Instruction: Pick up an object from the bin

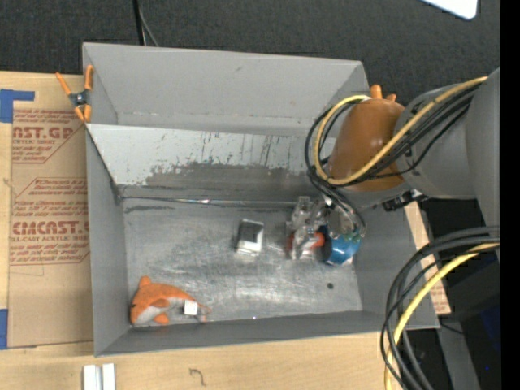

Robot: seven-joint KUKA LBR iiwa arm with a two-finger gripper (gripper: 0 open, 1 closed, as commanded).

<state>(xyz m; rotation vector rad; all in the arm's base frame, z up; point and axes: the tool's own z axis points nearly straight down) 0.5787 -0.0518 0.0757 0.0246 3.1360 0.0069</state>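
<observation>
**Gripper down on the bin's right side**

An orange-and-white toy [158,303] lies in the near left corner of the bin [227,88]. A silvery block [249,239] sits mid-floor. Right of it the gripper [305,236] is low at the floor, with a blue round thing [341,250] just beside it on the right. I cannot tell whether it is clenched or released.

The brown cardboard sheet [41,201] at the frame's left edge bears red print: "CAST.GP" near its top, "CAST" lower down, and small "CAST ACRYLIC SHEET" beneath. The remaining print is illegible.

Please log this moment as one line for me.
pincer in bin, right side | beside blue thing | apart: silver block, orange toy
</observation>
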